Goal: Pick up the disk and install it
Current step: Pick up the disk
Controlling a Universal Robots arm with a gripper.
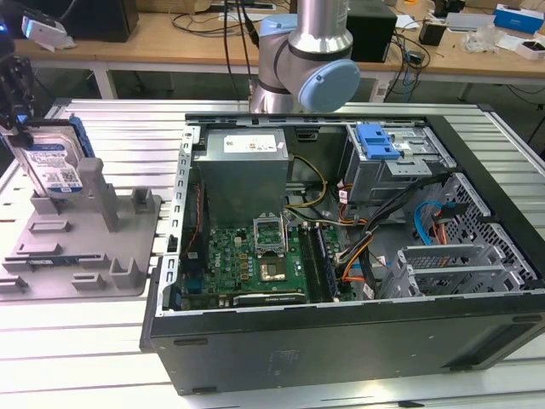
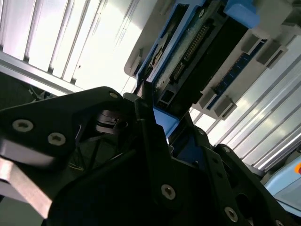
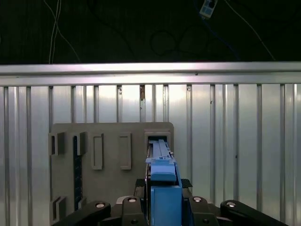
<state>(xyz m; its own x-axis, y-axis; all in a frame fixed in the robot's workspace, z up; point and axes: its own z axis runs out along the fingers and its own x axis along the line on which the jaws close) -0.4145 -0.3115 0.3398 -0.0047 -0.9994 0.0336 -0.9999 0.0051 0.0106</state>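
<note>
At the exterior view's far left, the gripper (image 1: 20,126) sits over the grey fixture tray (image 1: 128,256), well apart from the open computer case (image 1: 341,341). The disk (image 1: 53,166) stands on edge, near upright, label facing out, lower edge at the tray's slot between the posts; whether it is seated or just clear of the slot cannot be told. The gripper holds it on edge by its top end, in a grasp from above. In both wrist views the jaws look clamped on the disk's blue carrier bracket (image 3: 162,188), one finger on each flat side. The drive cage (image 1: 383,175) with its blue latch (image 1: 379,141) sits inside the case, likely the install spot, with no disk in it yet.
</note>
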